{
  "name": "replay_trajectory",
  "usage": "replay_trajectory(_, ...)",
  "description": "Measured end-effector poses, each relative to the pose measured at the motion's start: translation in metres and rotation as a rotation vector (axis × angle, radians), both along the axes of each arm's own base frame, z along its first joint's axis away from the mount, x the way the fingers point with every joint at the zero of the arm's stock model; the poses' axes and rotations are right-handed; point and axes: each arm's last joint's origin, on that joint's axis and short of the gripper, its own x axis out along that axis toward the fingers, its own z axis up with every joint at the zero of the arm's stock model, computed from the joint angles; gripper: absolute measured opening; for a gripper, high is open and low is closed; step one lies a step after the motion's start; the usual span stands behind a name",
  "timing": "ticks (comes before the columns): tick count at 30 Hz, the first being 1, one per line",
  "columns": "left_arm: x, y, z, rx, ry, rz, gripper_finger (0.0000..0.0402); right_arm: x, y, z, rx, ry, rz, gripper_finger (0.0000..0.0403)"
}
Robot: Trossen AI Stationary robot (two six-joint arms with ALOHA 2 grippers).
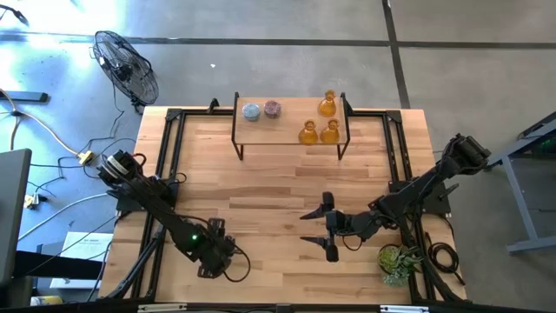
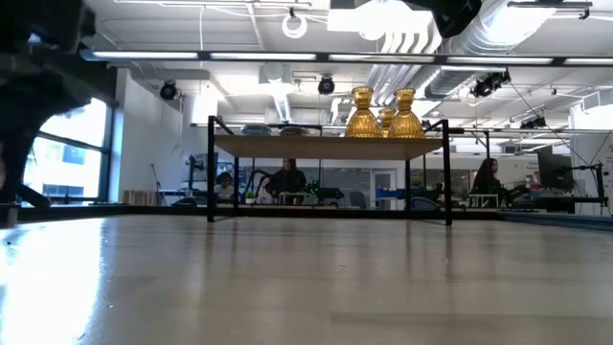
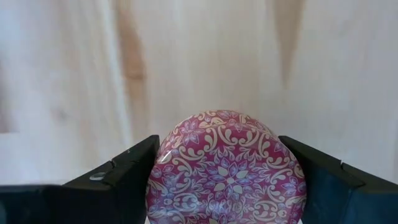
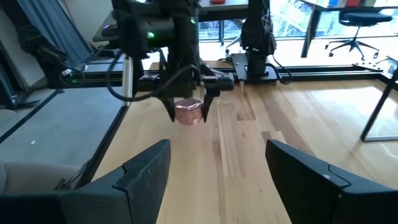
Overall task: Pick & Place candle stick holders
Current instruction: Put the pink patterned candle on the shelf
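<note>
**Pink holder clamped in left gripper, five on the shelf**

Pink patterned holder sits between the left gripper's fingers, clamped on both sides, above the wooden table near its front left. Right gripper hangs over the front middle, fingers wide apart, holding nothing. On the small raised shelf at the back: a pale blue holder, a second pink holder, and three amber holders grouped at the right end. Green plant at front right.
</note>
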Motion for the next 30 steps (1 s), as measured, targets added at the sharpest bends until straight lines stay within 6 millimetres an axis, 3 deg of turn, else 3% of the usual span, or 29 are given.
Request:
replay_trajectory(9,0.026,-0.018,0.059,0.178,-0.347,-0.105,0.0287,0.000,0.002,0.007,-0.014,-0.073,-0.010,0.0259)
replay_trajectory(13,0.038,-0.023,0.087,0.270,-0.517,-0.111,0.0287,-0.003,0.011,0.016,-0.028,-0.158,0.073,0.0259)
replay_trajectory(20,0.058,-0.040,0.136,0.261,-0.806,-0.267,0.0287,-0.016,0.031,0.029,-0.098,-0.292,0.209,0.0259)
replay_trajectory(25,0.054,-0.028,0.175,0.336,-0.909,-0.224,0.0287,-0.027,0.045,0.032,-0.138,-0.332,0.262,0.0259)
replay_trajectory(30,0.043,0.003,0.223,0.346,-1.014,-0.124,0.0287,-0.035,0.053,0.032,-0.174,-0.332,0.238,0.0259)
